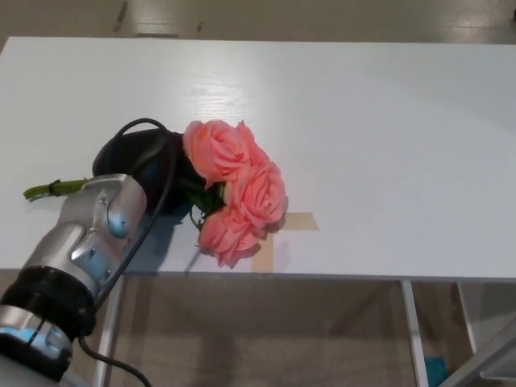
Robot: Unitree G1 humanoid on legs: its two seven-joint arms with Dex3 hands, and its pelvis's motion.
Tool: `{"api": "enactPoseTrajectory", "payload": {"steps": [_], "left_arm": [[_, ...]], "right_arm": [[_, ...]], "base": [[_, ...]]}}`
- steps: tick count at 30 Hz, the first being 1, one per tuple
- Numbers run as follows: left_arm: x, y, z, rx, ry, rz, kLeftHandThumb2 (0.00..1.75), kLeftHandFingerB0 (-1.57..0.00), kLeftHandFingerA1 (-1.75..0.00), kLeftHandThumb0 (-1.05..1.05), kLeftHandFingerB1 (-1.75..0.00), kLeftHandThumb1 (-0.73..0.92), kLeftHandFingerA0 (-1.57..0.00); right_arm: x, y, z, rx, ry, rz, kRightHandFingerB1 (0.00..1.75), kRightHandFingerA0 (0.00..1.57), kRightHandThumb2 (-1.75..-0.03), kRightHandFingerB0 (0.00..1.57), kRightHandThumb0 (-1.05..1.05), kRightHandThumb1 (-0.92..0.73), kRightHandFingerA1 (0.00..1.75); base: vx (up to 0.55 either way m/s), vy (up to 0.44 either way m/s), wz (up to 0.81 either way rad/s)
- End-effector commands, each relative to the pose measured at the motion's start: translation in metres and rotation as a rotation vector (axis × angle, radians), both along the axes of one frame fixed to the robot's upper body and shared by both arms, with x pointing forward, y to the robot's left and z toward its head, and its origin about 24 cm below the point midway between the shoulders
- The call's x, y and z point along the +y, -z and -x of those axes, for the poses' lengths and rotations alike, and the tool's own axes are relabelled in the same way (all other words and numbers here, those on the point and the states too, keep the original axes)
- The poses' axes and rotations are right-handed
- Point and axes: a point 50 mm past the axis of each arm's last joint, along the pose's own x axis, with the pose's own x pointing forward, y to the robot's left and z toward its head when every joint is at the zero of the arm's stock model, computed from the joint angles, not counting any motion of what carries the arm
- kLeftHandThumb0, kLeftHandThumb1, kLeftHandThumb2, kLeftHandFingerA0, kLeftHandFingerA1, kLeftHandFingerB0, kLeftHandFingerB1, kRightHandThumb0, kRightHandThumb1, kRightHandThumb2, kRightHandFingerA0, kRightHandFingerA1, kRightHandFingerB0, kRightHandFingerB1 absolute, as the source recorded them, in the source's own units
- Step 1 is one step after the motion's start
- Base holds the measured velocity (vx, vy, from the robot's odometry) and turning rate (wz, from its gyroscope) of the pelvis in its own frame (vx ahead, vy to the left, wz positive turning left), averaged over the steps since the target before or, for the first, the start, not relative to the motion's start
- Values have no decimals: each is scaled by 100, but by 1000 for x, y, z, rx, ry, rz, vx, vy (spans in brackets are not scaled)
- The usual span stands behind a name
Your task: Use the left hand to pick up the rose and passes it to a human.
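A bunch of three pink roses (239, 189) sits near the front edge of the white table (363, 121). Its green stem end (50, 189) sticks out to the left of my forearm. My black left hand (149, 165) is wrapped around the stems just left of the blooms, shut on them. The blooms appear slightly raised, with a shadow beneath. My silver left forearm (93, 234) comes in from the lower left and hides much of the hand. My right hand does not show.
A tan tape cross (278, 234) marks the table just right of the lowest bloom. The table's front edge runs close below the flowers; table legs and floor show beneath. No person is in view.
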Motion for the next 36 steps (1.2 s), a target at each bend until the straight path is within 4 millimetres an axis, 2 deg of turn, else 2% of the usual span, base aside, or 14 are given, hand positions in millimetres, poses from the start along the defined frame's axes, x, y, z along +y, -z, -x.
{"api": "enactPoseTrajectory", "payload": {"steps": [1, 4, 5, 9, 10, 14, 15, 18, 19, 22, 23, 26, 29, 36], "left_arm": [[2, -5, 1, -62, -7, 72, 61, -80, -159, -14, -91, 78, -64], [3, -20, -1, -120, -7, 144, 62, -70, -159, -14, -111, 79, -65], [2, -24, -1, -135, -6, 166, 62, -68, -159, -15, -114, 80, -65], [1, -41, -3, -200, 3, 250, 61, -73, -158, -17, -106, 76, -65], [1, -46, -2, -224, 8, 286, 62, -74, -157, -16, -104, 76, -66], [0, -56, -3, -250, 2, 400, 64, -76, -155, -15, -99, 80, -68], [0, -58, -3, -252, -1, 450, 64, -75, -153, -15, -101, 82, -69], [-2, -63, -2, -255, -12, 578, 65, -73, -150, -15, -104, 83, -71], [-4, -69, -2, -259, -13, 670, 66, -72, -148, -15, -107, 83, -73], [-8, -77, -2, -265, -8, 755, 66, -72, -143, -15, -107, 84, -76], [-9, -83, -2, -267, -2, 791, 66, -72, -140, -16, -107, 84, -80], [-10, -84, -2, -264, 0, 804, 66, -72, -140, -16, -107, 84, -80], [-15, -104, 1, -255, 24, 958, 66, -72, -128, -18, -105, 85, -103], [-15, -104, -1, -180, -1, 1209, 69, -79, -132, -17, -103, 83, -105]], "right_arm": [[-1, 0, -1, 4, 7, -5, 33, 58, -65, 43, -57, -81, 45], [-1, -1, -1, 1, 2, -3, 33, 57, -66, 42, -57, -81, 45], [-1, -1, -2, 0, 5, -5, 50, 49, -99, 36, -60, -66, 57], [-2, -2, -2, -1, 17, -11, 49, 49, -99, 35, -60, -66, 57], [-2, -2, -3, -2, 18, -10, 33, 57, -66, 41, -57, -80, 44], [-1, -2, -4, -5, 15, -9, 33, 57, -65, 42, -57, -80, 44], [-1, -2, -4, -6, 16, -8, 49, 50, -99, 34, -58, -65, 58], [-1, -2, -5, -9, 15, -10, 33, 57, -65, 42, -57, -80, 44], [-1, -2, -4, -7, 14, -10, 49, 50, -99, 35, -58, -66, 58], [-2, -3, -5, -6, 16, -8, 33, 58, -66, 42, -57, -80, 45], [-2, -3, -6, -8, 16, -10, 49, 50, -99, 35, -58, -66, 58], [-2, -4, -6, -9, 16, -10, 49, 50, -99, 35, -58, -66, 58], [-2, -5, -9, -14, 17, -14, 33, 58, -66, 42, -57, -80, 44], [-1, -5, -10, -14, 9, -8, 33, 59, -65, 42, -57, -80, 44]], "base": [[0, 0, 0], [0, 0, 0], [0, 0, 0], [0, 0, 0], [0, 0, 0], [0, 0, 0], [0, 0, 0], [0, 0, 0], [0, 0, 0], [0, 0, 0], [0, 0, 0], [0, 0, 0], [0, 0, 0], [0, 0, 0]]}}
